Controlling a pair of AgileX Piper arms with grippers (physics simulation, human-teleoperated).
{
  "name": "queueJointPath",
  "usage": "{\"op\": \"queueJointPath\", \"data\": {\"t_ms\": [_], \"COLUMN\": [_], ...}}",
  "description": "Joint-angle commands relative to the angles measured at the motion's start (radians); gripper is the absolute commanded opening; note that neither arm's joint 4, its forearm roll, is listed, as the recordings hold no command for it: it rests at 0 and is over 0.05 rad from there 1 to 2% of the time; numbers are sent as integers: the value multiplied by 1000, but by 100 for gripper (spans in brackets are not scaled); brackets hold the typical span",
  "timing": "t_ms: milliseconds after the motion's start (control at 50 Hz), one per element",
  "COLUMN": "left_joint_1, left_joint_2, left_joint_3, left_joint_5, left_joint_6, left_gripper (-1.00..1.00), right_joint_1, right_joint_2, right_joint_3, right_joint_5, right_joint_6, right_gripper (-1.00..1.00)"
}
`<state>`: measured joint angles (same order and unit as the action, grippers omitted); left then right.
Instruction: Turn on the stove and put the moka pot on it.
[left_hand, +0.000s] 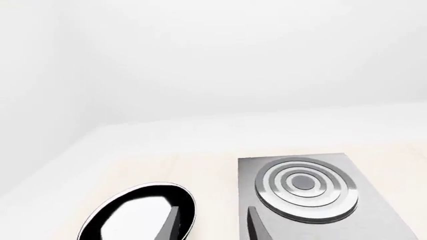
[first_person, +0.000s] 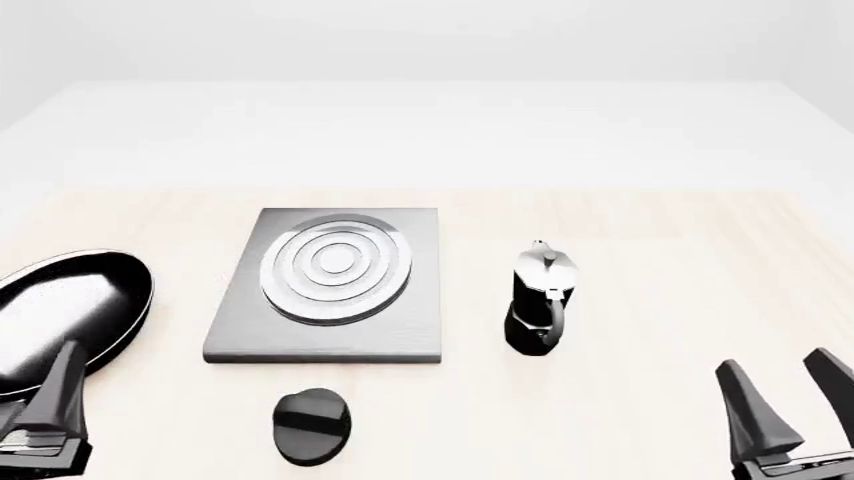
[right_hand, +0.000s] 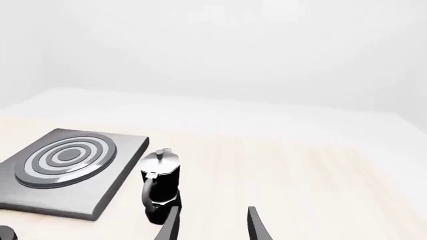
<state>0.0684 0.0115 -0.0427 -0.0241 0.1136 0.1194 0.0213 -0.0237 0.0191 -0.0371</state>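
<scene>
Hovering low at the near right edge, the right gripper (first_person: 798, 385) has its fingers spread with nothing between them. Off at the near left, the left gripper (first_person: 54, 395) is spread and empty too, just above the round shiny black frying pan (first_person: 67, 315). Ahead of the right gripper, the small black faceted moka pot (first_person: 542, 298) stands upright on the pale wooden worktop (first_person: 641, 260), just beside the flat square grey stove (first_person: 334, 285). Its black oval knob (first_person: 311, 426) lies nearer, apart from the slab.
</scene>
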Motion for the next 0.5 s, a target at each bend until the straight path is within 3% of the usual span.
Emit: {"op": "queueJointPath", "data": {"t_ms": [20,160,240,280,360,400,500], "left_joint_1": [42,52,52,47,47,49,55], "left_joint_2": [-11,-11,-11,-11,-11,-11,-11], "left_joint_3": [43,43,43,43,43,43,43], "left_joint_5": [14,34,40,40,42,49,54], "left_joint_6": [-6,-4,-1,1,2,-4,-7], "left_gripper": [100,100,100,100,100,100,100], "right_joint_1": [75,93,137,106,136,113,137], "right_joint_2": [43,212,281,348,392,449,503], "right_joint_3": [-77,-137,-187,-211,-249,-258,-291], "right_joint_5": [29,-4,-1,-5,0,-12,-15], "right_joint_6": [-26,-111,-75,-79,-59,-99,-76], "right_gripper": [100,100,100,100,100,100,100]}}
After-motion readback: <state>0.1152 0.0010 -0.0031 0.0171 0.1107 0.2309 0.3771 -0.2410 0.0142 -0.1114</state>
